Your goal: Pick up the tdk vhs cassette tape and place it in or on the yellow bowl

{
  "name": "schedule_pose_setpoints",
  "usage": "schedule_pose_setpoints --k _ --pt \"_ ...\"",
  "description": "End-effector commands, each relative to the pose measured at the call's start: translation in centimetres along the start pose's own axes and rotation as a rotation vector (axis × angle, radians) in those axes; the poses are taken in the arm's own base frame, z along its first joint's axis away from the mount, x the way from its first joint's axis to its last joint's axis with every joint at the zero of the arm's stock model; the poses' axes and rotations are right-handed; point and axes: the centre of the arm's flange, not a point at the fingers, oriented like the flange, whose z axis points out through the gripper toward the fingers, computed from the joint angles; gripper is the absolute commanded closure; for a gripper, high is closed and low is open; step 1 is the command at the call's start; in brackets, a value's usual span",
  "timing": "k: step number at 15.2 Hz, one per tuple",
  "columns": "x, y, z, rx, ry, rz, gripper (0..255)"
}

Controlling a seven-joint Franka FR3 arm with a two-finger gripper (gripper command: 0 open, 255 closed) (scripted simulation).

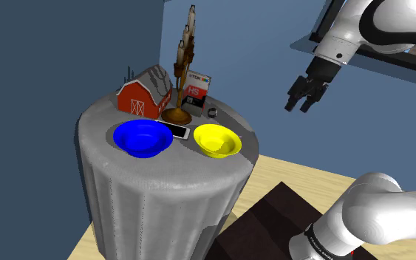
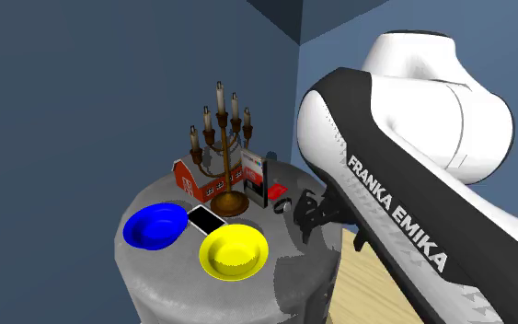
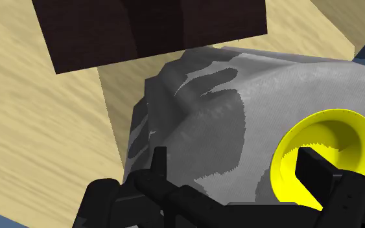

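We see the black gripper (image 1: 306, 94) hanging in the air off the shoulder view's right of a round grey-draped table (image 1: 162, 199). Its fingers stand apart and hold nothing. The TDK cassette (image 1: 197, 90) stands upright at the table's far side, just behind a brass candelabra (image 1: 182, 74) and beside a red toy barn (image 1: 144, 96). It is well apart from the gripper. Near the front, a yellow bowl (image 1: 217, 140) sits right of a blue bowl (image 1: 142, 137).

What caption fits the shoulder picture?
Open black two-finger gripper hovers near a round grey draped table holding the upright VHS cassette and yellow bowl.
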Motion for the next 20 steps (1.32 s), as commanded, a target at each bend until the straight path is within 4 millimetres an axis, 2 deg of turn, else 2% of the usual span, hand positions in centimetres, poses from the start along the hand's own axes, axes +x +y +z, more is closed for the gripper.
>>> schedule_pose_setpoints --k 1,10,20 --pt "0.0 0.0 0.0 0.000 0.000 0.000 0" --pt "11.0 -4.6 0.5 -0.045 0.012 -0.115 0" --pt "22.4 -11.2 1.3 -0.096 0.026 -0.243 0"
